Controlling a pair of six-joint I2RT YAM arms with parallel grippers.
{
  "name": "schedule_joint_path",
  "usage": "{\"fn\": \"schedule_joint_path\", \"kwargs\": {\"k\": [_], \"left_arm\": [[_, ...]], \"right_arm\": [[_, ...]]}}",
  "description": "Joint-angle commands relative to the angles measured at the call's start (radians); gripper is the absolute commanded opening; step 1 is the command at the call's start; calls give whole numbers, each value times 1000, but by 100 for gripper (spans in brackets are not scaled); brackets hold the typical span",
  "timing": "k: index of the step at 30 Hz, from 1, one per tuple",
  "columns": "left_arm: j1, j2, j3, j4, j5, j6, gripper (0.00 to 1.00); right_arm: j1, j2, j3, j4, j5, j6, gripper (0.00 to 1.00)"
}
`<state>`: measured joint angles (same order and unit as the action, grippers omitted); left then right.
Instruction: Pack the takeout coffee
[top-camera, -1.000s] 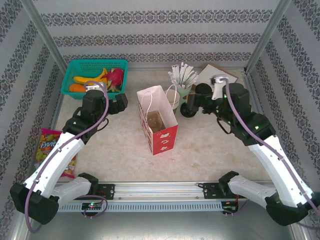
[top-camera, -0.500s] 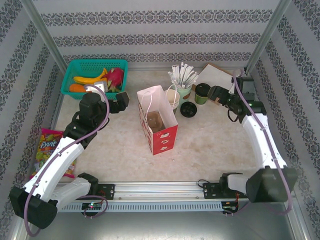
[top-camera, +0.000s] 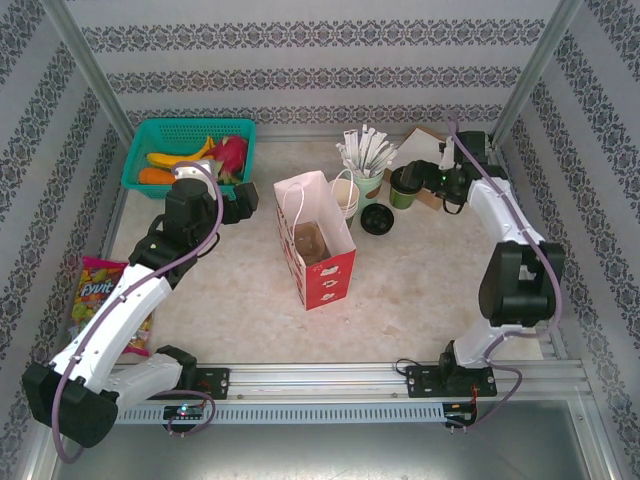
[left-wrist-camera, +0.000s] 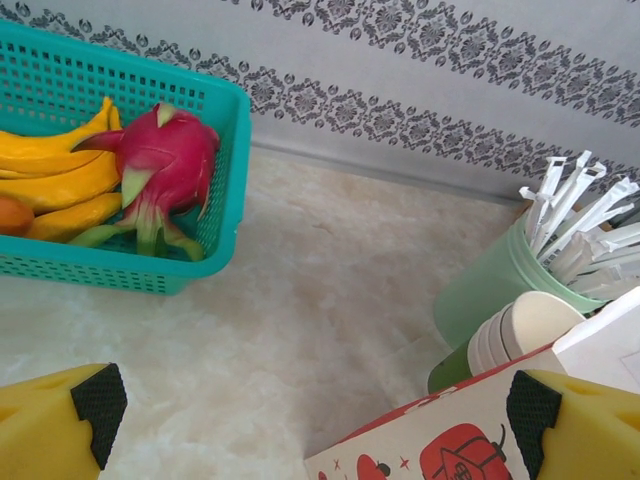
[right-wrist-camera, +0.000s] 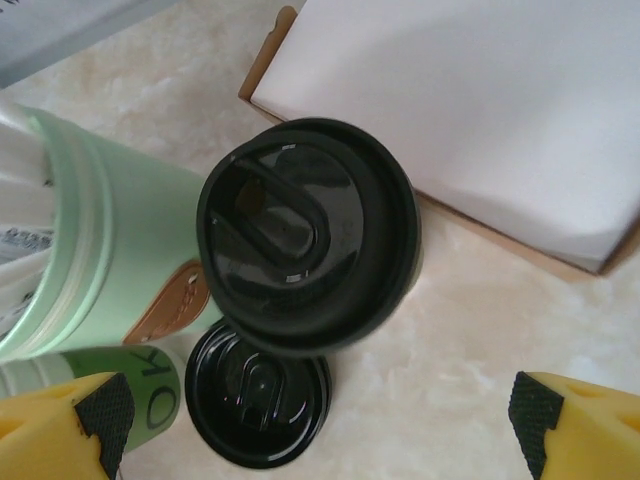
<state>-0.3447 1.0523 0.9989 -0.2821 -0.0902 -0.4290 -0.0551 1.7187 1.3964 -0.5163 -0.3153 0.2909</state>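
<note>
Right wrist: takeout coffee (right-wrist-camera: 308, 235) ahead of right tool (right-wrist-camera: 320, 418).

We see matt printed paper on the paper bag (top-camera: 330, 278). Right of the bag, the takeout coffee (right-wrist-camera: 308, 235) carries a glossy black plastic lid, and the loose lid (right-wrist-camera: 258, 408) beside it shines the same. Left of the bag, the basket (left-wrist-camera: 120, 270) is teal plastic mesh. The table (left-wrist-camera: 320, 300) under the bag looks like smooth, faintly veined stone.

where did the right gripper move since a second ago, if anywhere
Yes: right gripper moved down toward the takeout coffee.
</note>
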Motion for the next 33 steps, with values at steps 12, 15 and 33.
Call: {"fn": "schedule_joint_path", "kwargs": {"k": [12, 15, 33], "left_arm": [[12, 31, 42, -52, -59, -29, 100], [12, 38, 46, -63, -64, -33, 100], [12, 53, 50, -80, -73, -44, 100]], "right_arm": [[17, 225, 201, 0, -94, -108, 98], [20, 250, 217, -4, -78, -118, 98], [25, 302, 239, -51, -42, -100, 93]]}}
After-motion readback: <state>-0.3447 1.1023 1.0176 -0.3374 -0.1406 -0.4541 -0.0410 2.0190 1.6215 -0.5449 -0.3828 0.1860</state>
